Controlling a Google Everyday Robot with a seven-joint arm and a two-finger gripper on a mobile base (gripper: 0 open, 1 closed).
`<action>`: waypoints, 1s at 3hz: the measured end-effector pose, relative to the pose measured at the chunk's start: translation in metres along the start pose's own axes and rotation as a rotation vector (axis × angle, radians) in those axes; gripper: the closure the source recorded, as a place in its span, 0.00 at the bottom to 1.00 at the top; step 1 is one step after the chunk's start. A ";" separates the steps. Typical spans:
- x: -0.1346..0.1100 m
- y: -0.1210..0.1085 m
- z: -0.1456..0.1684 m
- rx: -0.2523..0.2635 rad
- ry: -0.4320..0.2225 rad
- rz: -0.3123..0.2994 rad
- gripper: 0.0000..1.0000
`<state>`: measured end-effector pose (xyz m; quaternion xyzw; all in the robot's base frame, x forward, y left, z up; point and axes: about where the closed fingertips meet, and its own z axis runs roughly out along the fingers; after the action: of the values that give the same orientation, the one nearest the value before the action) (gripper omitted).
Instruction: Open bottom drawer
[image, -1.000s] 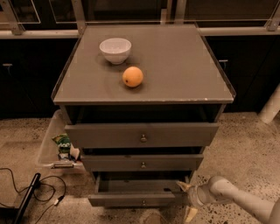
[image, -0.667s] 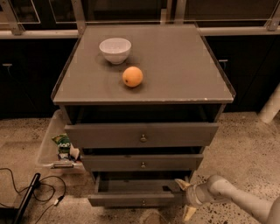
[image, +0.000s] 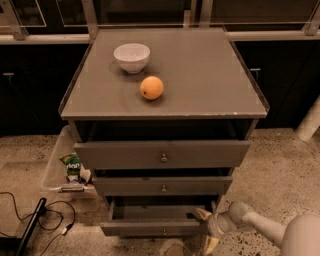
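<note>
The bottom drawer (image: 150, 228) is the lowest, slimmest grey front of the cabinet, with a small round metal knob (image: 164, 231) at its centre. It stands pulled out a little, with a dark gap above its front. My gripper (image: 206, 229) is at the drawer's right end, low by the floor, with one yellowish fingertip (image: 202, 214) at the drawer's top right corner and the other (image: 210, 245) below and in front. The arm (image: 260, 227) comes in from the lower right.
Above are the mid-sized drawer (image: 162, 185) and the tall top drawer (image: 162, 154). A white bowl (image: 132, 56) and an orange (image: 151, 87) sit on the cabinet top (image: 200, 75). A clear bin (image: 62, 165) with packets stands at left. Black cables (image: 50, 220) lie on the floor.
The gripper has shifted slightly left, closer in to the bottom drawer's right end. The drawer looks no further out than before.
</note>
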<state>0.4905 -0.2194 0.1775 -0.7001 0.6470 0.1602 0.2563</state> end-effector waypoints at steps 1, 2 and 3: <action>0.012 -0.004 0.017 -0.007 0.001 0.003 0.00; 0.013 -0.005 0.018 -0.005 0.002 0.005 0.19; 0.013 -0.005 0.018 -0.005 0.002 0.005 0.42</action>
<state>0.4986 -0.2197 0.1567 -0.6994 0.6484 0.1615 0.2535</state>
